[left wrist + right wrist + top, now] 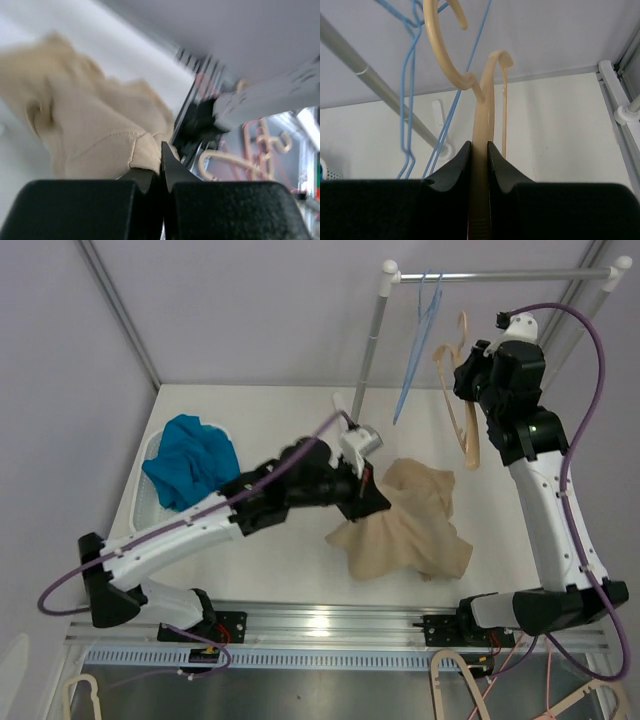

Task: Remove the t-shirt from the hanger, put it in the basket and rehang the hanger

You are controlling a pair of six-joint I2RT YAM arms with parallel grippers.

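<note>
The beige t-shirt [415, 530] hangs in the air over the white table, right of centre, off the hanger. My left gripper [372, 498] is at its left edge, shut on a fold of the shirt [90, 135], with the hem at the fingertips [161, 150]. My right gripper [468, 378] is raised near the rack and shut on the bare beige hanger [465, 425]. In the right wrist view the hanger's neck [483, 110] runs up between the fingers [479, 147], with its hook free above.
A clothes rack rail [500, 275] with an upright pole [368, 340] stands at the back and carries a blue wire hanger [415, 340]. A white basket [150, 455] with a blue cloth [195, 460] sits at the left. Spare hangers [450, 680] lie below the table's front edge.
</note>
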